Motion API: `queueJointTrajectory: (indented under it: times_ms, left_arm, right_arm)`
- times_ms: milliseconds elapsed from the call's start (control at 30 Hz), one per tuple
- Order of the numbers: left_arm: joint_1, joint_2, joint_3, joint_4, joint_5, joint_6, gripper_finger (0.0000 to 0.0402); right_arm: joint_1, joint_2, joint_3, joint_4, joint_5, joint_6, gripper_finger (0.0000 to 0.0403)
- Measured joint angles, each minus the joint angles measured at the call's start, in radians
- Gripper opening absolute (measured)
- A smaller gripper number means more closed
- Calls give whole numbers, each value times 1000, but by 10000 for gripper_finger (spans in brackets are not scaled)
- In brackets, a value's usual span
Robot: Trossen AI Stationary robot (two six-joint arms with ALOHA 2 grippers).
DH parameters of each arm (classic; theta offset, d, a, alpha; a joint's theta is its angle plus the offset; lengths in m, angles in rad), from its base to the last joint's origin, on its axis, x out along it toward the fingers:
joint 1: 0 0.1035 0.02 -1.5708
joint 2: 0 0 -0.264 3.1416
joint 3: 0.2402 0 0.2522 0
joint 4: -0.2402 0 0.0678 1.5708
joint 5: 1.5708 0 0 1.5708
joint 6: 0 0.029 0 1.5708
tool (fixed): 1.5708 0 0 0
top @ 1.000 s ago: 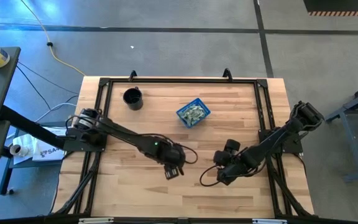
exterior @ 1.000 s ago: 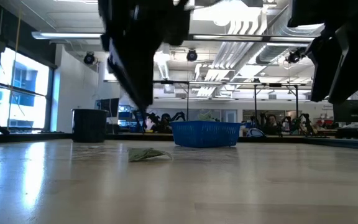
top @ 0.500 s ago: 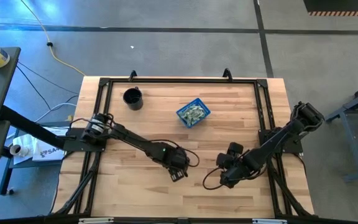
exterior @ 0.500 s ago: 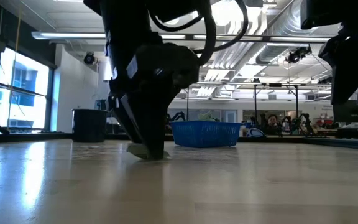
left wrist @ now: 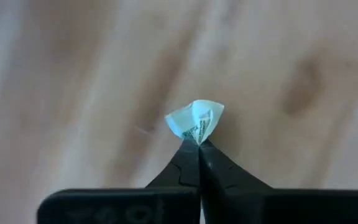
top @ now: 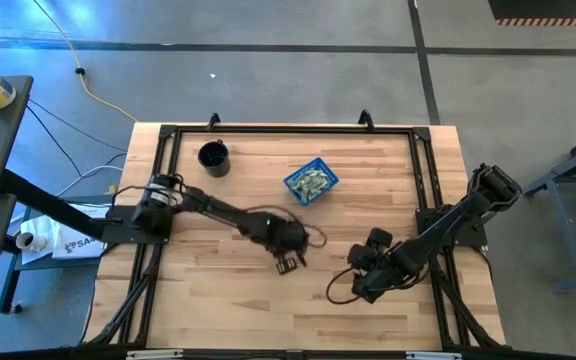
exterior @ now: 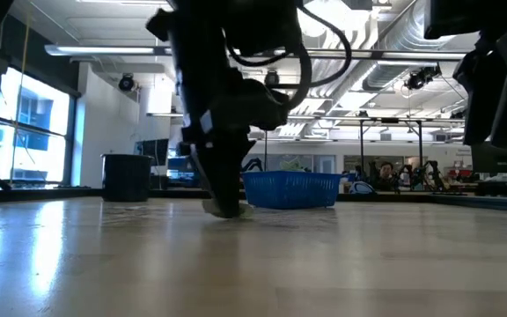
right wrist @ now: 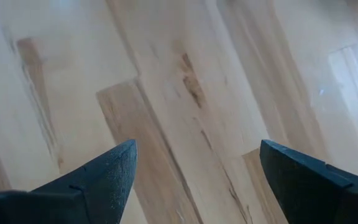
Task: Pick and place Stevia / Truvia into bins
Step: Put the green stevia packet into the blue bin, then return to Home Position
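Note:
A small pale green and white Stevia packet [left wrist: 196,121] is crumpled between the fingertips of my left gripper [left wrist: 198,144], which is shut on it. That gripper [top: 288,262] stands near the table's middle, its tips down at the wooden top [exterior: 224,210]. The blue basket [top: 311,182] sits farther back with several packets inside; the low view shows its mesh wall [exterior: 291,188]. My right gripper [top: 360,285] hangs open over bare wood [right wrist: 194,158] nearer the table's right side, with nothing between its fingers. My left gripper pinches the packet's near edge [left wrist: 197,135] between its two fingertips, at their free ends only. The fingers come from above, pointing steeply down. The paper is bunched and folded up beyond the tips. Whether it is clear of the table, I cannot tell.
A black round cup [top: 214,158] stands at the far left of the table, left of the basket [exterior: 127,178]. A black frame [top: 268,130] runs around the table's edges. Bare wood lies between the two grippers and toward the near edge.
My left gripper has come down onto the packet that lay flat on the table and has shut on it, shifting a little toward the basket. The packet is now crumpled between the fingertips.

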Motion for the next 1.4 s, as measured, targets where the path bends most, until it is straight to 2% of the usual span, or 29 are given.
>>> queueJointTrajectory:
  times_ms: [100,200,400,533,667,767,833,867,967,1033,1167,1400]
  left_arm:
    - [60,-23,19,-24,33,59,39]
    - [112,-77,79,-61,73,111,27]
    - [184,-187,224,-47,33,252,24]
    - [293,-154,256,18,33,336,28]
    - [393,-68,255,94,64,339,37]
    - [434,-13,253,96,145,290,62]
    - [447,6,252,82,220,244,84]
    - [448,11,252,71,224,240,96]
    - [437,15,253,49,137,241,132]
    - [435,14,254,33,128,242,157]
    - [438,-33,322,-77,216,242,197]
    - [369,-166,489,-291,220,304,211]
  right_arm:
    - [0,0,0,0,32,36,330]
    - [4,-13,1,-6,55,76,330]
    - [25,-66,2,-83,137,173,330]
    - [23,-78,2,-137,150,194,330]
    - [17,-77,2,-141,148,201,330]
    - [17,-77,2,-139,143,215,330]
    - [17,-77,2,-135,140,217,330]
    - [17,-77,2,-134,139,217,330]
    - [17,-77,2,-135,137,213,330]
    - [17,-77,2,-140,136,211,330]
    - [17,-77,2,-146,136,196,330]
    - [-6,-77,2,-153,166,174,330]
